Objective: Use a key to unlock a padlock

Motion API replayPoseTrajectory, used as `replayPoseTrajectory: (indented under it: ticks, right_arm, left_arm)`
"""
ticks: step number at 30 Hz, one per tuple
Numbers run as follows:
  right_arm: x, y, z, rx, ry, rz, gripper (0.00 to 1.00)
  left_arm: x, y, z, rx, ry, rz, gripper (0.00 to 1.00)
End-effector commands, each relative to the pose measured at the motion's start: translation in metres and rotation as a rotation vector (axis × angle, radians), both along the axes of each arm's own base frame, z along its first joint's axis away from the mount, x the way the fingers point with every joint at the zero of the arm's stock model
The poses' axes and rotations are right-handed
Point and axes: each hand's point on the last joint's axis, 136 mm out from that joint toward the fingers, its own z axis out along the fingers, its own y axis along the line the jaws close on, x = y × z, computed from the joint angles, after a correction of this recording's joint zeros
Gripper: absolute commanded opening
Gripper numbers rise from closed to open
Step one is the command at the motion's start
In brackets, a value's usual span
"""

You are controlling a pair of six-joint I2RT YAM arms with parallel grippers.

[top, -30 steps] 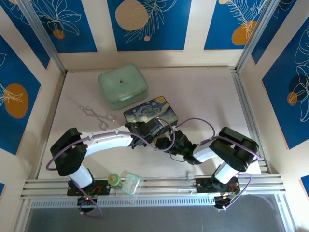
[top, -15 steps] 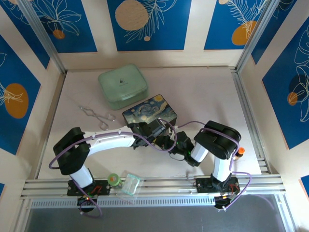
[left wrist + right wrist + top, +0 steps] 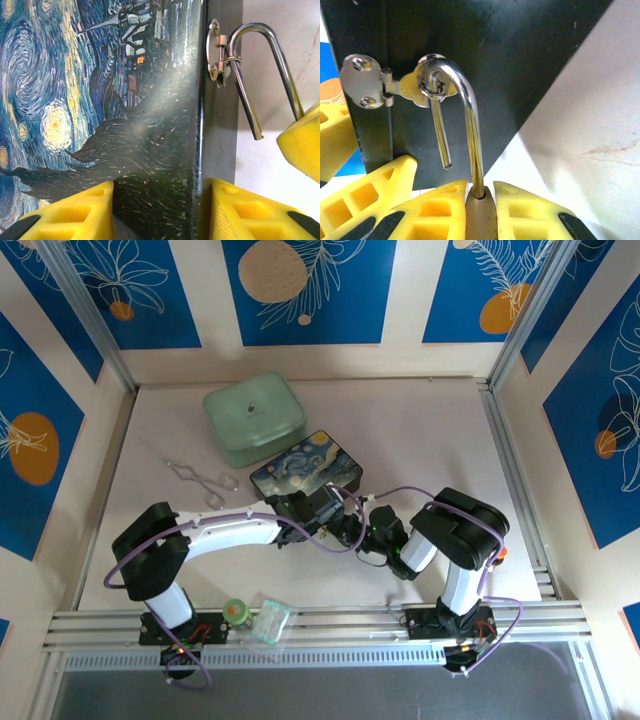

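Against the dark side wall of the Starry-Night box [image 3: 100, 100], the right end effector [image 3: 481, 212] pinches the body of the padlock [image 3: 474, 140]. Its shackle is sprung open, one leg free, and hooked through the ring of the box's clasp [image 3: 385, 90]. The left end effector [image 3: 162, 215] clamps the box's edge. Unlocking looks done; next, the free leg likely needs threading out of the ring.
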Motion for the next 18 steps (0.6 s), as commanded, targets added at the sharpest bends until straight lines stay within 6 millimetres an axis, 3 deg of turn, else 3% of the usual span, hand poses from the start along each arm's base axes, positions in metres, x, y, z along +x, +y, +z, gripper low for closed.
replayPoseTrajectory:
  ticks: [1,6,10,12,18]
  right_arm:
    - [0.044,-0.022,0.031,0.050,-0.109,-0.174,0.00]
    - [0.059,-0.019,0.037,0.127,-0.092,-0.174,0.00]
    - [0.063,-0.022,0.053,0.145,-0.135,-0.182,0.00]
    - [0.066,-0.028,0.050,0.151,-0.111,-0.204,0.00]
    - [0.079,-0.028,0.045,0.166,-0.083,-0.217,0.00]
  left_arm:
    - [-0.057,0.047,-0.063,0.239,0.286,-0.075,0.43]
    - [-0.059,0.044,-0.063,0.240,0.288,-0.087,0.43]
    - [-0.061,0.043,-0.066,0.234,0.295,-0.094,0.41]
    - [-0.061,0.043,-0.068,0.238,0.296,-0.099,0.34]
    - [-0.066,0.042,-0.071,0.247,0.305,-0.125,0.35]
